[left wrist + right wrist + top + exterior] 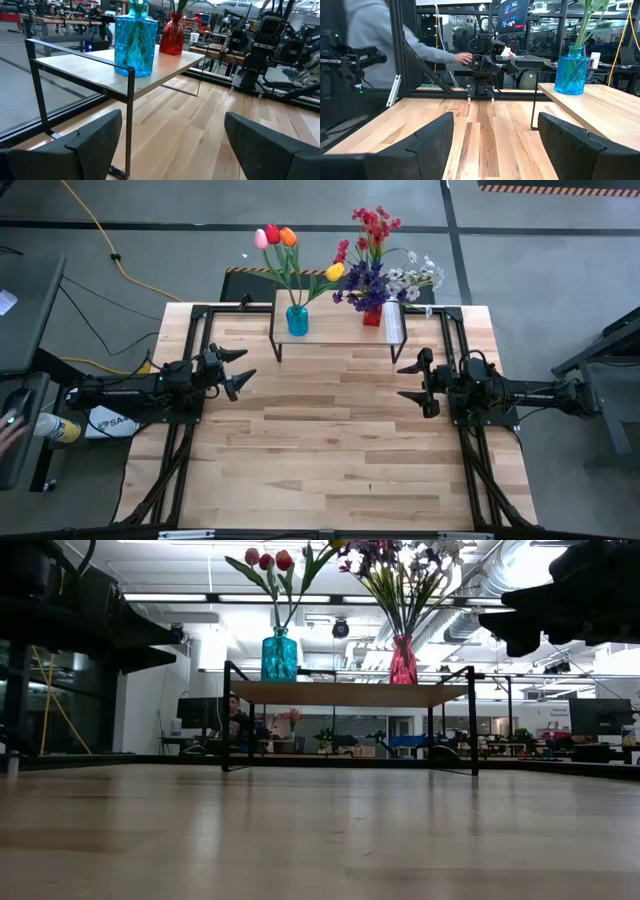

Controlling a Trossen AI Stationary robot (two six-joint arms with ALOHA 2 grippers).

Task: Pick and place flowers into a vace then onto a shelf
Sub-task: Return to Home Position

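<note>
flowers (276, 236) in faceted blue glass vase (297, 320) | shelf (335, 332): wood top, blk legs

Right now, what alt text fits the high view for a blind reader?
Seen from above, a blue vase of tulips and a red vase of mixed sprigs stand on the shelf at the far edge of the table. The left gripper and right gripper hover open at its sides, holding nothing.

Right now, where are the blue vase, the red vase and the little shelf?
blue vase (280, 658): low view, middle of its glass body.
red vase (403, 664): low view, middle of its glass body.
shelf (345, 694): low view, front edge of its wooden top.
</note>
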